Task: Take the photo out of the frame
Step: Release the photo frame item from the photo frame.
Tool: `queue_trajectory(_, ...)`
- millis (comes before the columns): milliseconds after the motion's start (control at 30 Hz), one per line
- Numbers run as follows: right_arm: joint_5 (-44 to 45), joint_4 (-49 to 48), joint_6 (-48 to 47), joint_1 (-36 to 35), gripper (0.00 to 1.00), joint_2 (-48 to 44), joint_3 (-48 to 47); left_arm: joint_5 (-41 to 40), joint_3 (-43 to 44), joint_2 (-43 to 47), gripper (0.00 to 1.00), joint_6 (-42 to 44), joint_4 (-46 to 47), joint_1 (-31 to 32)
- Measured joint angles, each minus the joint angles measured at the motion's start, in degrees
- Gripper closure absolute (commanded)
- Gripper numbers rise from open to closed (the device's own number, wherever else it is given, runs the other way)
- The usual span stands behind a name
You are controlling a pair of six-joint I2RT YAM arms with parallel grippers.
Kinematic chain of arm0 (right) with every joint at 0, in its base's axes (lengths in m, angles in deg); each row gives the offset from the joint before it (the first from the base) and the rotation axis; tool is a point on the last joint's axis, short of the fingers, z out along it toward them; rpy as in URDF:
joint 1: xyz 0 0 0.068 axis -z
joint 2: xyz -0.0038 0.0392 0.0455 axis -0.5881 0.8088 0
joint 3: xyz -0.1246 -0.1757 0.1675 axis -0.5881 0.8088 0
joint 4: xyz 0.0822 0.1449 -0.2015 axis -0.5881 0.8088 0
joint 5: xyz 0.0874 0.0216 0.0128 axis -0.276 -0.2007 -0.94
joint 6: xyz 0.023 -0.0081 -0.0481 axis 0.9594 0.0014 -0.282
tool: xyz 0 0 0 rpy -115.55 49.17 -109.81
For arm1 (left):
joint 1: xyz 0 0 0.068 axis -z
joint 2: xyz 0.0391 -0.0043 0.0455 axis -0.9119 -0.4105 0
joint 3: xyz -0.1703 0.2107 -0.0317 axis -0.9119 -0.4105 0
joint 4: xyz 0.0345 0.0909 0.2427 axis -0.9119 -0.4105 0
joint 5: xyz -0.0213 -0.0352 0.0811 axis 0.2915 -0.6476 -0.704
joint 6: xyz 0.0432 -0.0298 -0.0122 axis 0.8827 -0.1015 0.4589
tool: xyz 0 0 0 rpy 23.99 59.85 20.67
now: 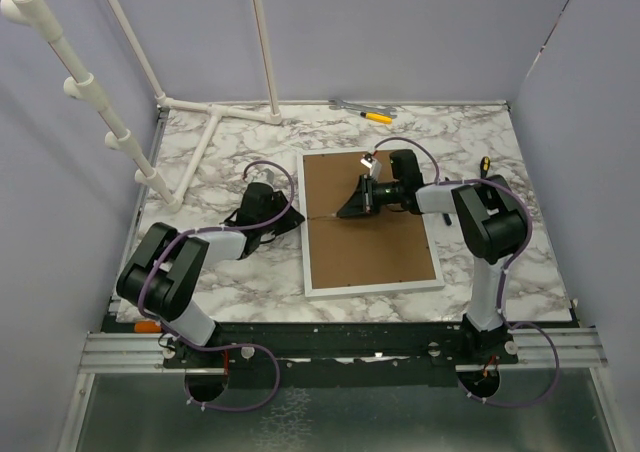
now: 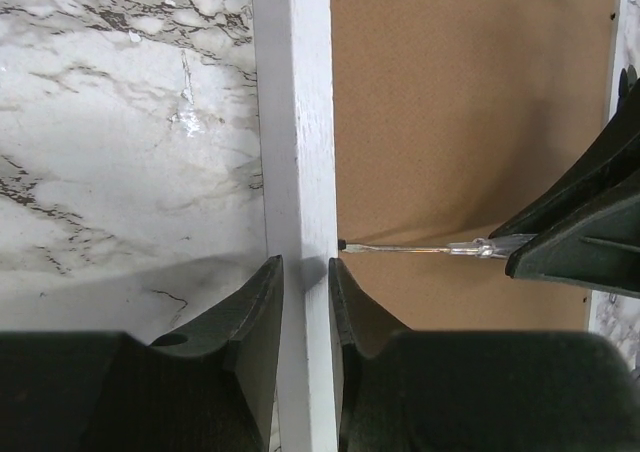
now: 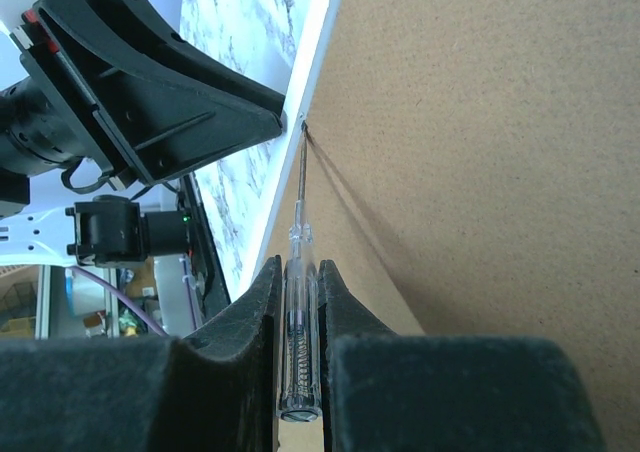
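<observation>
Prying looks to be the step in hand. The frame (image 1: 372, 285) lies face down on the marble tabletop (image 1: 250, 282), its brown backing board (image 2: 470, 122) uppermost. The photo cannot be seen; it is judged to sit under that board, inside the frame.

The right end effector (image 3: 298, 270) is closed tight on the clear handle of a thin screwdriver (image 3: 300, 317). It reaches across the board from the frame's right side, and the blade tip rests at the inner edge of the frame's left rail, where board meets wood. The left end effector (image 2: 305, 269) rests against that same rail from outside the frame, nearly closed, directly opposite the blade tip.

To do this well, the left arm should hold the frame firmly flat, so the push of the blade does not slide it. The blade should stay low and shallow, catching the tab or the board's edge rather than digging into the fibreboard. Levering should be gentle, since a slip could gouge the board or crease the print beneath.
</observation>
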Motion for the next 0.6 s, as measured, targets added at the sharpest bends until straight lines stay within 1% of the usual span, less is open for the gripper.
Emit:
queue_trajectory(167,-0.2,0.0,0.0,-0.1,0.99,0.3,-0.3,0.5,0.1,-0.7,0.77,-0.4,0.5,0.0)
queue_trajectory(333,-0.3,0.0,0.2,-0.1,0.99,0.5,-0.4,1.0,0.1,-1.4,0.80,-0.5,1.2,-0.1)
queue_trajectory(400,-0.4,0.0,0.3,-0.1,0.99,0.6,-0.5,1.3,0.1,-1.5,0.85,-0.6,1.4,-0.1)
queue_trajectory(500,-0.6,0.0,0.6,-0.1,0.99,1.0,-0.9,1.5,0.1,-1.6,0.98,-0.7,1.9,-0.4)
queue_trajectory(533,-0.7,0.0,0.6,-0.1,0.99,1.2,-1.1,1.5,0.1,-1.7,1.00,-0.7,2.1,-0.5)
queue_trajectory(600,-0.8,0.0,0.7,-0.1,0.99,1.4,-1.3,1.5,0.2,-1.7,1.00,-0.6,2.5,-0.8)
